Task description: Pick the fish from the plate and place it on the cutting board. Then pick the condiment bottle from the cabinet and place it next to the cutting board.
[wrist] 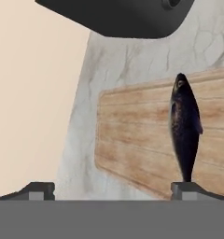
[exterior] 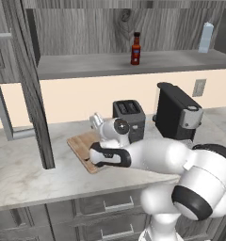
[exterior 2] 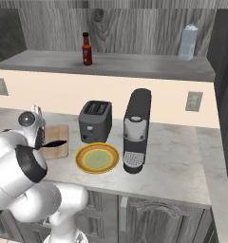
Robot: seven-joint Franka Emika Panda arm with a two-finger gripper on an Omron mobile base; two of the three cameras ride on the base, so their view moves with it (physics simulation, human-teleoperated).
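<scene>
Closest to the hand camera, the claw (wrist: pixel 114 189) shows two dark fingertips spread far apart, and the fish (wrist: pixel 184 126) hangs beside the one on the right of that view, its tail reaching down to that tip; whether the tip actually touches the tail cannot be told, so the claw reads as released rather than clenched. Under the fish lies the cutting board (wrist: pixel 137 140), its plank grain running across the picture, set on the pale marble tabletop (wrist: pixel 86 154). A dark rounded body fills the top of the hand view; which appliance it is cannot be told. From the right base view the fish (exterior 2: pixel 54 143) appears as a slim dark shape stretched over the middle of the cutting board (exterior 2: pixel 56 137), just in front of the white wrist. To the right of the board sits the plate (exterior 2: pixel 97 158), bare of fish, with the toaster (exterior 2: pixel 95 121) behind it and the black coffee machine (exterior 2: pixel 137 131) beside it. In the left base view the arm covers much of the cutting board (exterior: pixel 79 143). Up on the open shelf of the cabinet (exterior 2: pixel 135 64) stands the condiment bottle (exterior 2: pixel 87 49), upright, well apart from the taller pale bottle (exterior 2: pixel 187 42) at the shelf's far right.
</scene>
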